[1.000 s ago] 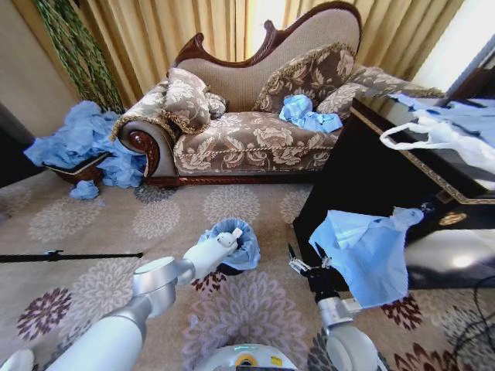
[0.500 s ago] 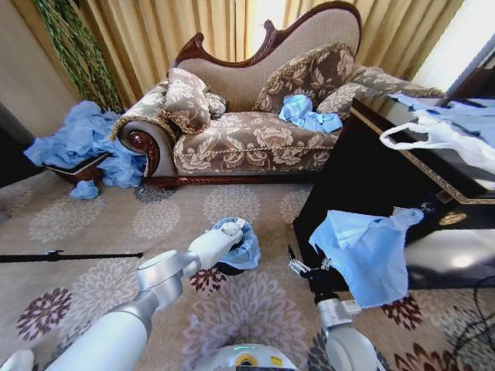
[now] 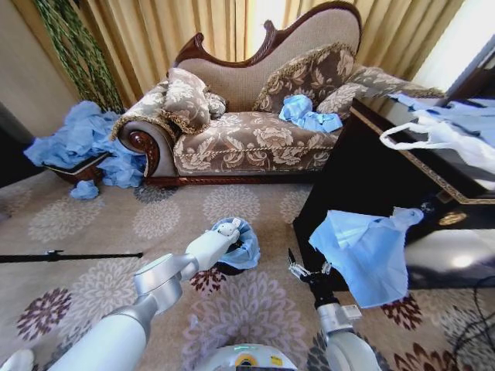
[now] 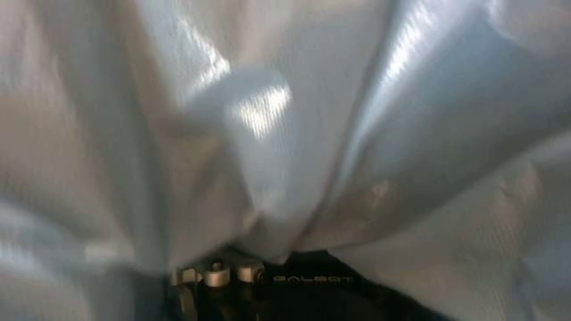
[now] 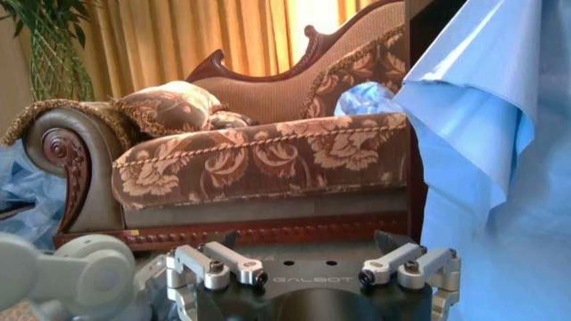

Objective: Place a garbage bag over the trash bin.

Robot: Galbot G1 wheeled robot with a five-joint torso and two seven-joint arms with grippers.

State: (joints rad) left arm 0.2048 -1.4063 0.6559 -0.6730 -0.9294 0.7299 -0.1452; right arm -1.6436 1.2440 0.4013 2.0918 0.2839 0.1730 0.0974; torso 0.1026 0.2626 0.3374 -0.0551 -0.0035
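On the carpet in front of me, the crinkled light-blue garbage bag (image 3: 243,249) lies bunched over the top of the small black trash bin (image 3: 229,269), whose dark side shows below it. My left gripper (image 3: 230,227) is down inside the bag in the bin's mouth. The left wrist view looks straight into folds of the bag's plastic (image 4: 295,134), which hide the fingers. My right gripper (image 3: 305,265) hangs open and empty to the right of the bin, apart from it. The right wrist view shows the right gripper (image 5: 308,237) spread wide, facing the sofa.
A black table (image 3: 363,170) stands at the right, with a bigger pale-blue bag (image 3: 367,255) hanging off its edge and a white handled bag (image 3: 437,135) on top. The patterned sofa (image 3: 247,139) is behind, blue bags are piled at the left (image 3: 85,143), and a black rod (image 3: 69,255) lies on the carpet.
My left gripper has opened and risen slightly in the bag at the bin's mouth. The right gripper has barely moved.
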